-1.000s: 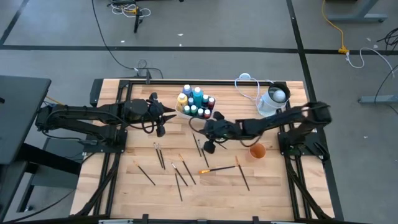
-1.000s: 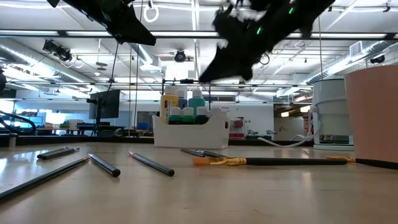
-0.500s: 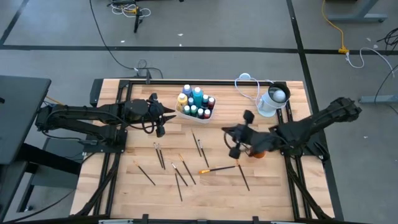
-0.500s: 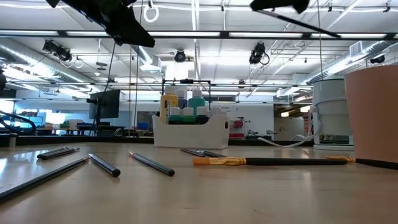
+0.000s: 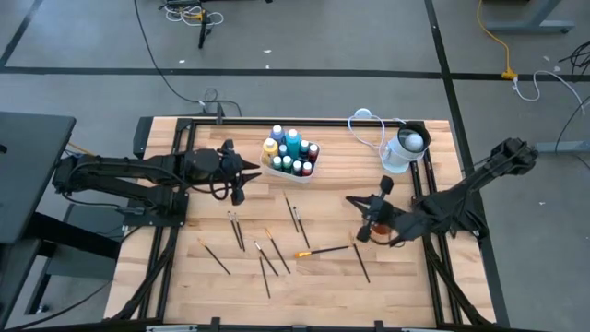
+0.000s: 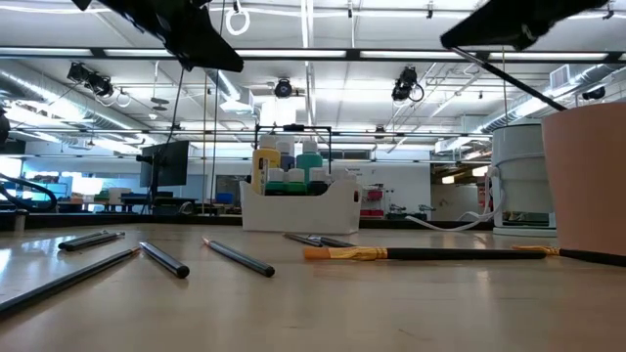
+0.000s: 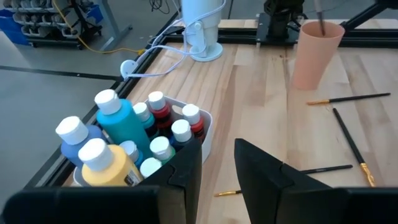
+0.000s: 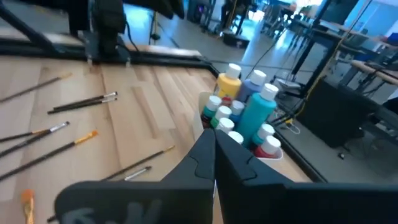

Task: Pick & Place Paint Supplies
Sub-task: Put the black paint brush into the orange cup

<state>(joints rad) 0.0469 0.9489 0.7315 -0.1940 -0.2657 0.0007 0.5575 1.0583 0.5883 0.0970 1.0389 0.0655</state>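
1. Right gripper [image 8: 214,142], lower right of the high view: fingers pinched tight on a thin dark brush [image 6: 528,86] that slants down towards the peach cup [image 7: 316,56]. Judged to be the drop into the cup; get the tip inside the rim before you let go, since the tall, light cup looks easy to tip.
2. Left gripper [image 7: 217,158], upper left of centre in the high view: fingers a narrow gap apart and holding nothing; it waits just beside the white caddy [image 7: 205,134].
3. The caddy, upper centre, is smooth plastic and packed with small round bottles [image 5: 291,155] in blue, teal, yellow and red, all with white caps.
4. Loose brushes [image 5: 267,254] lie scattered across the lower middle of the pale, planked wooden table [image 5: 184,277]. They are slim round rods and probably roll; take each at mid-handle.
5. An orange-tipped brush [image 5: 323,250] lies among them, near the cup.
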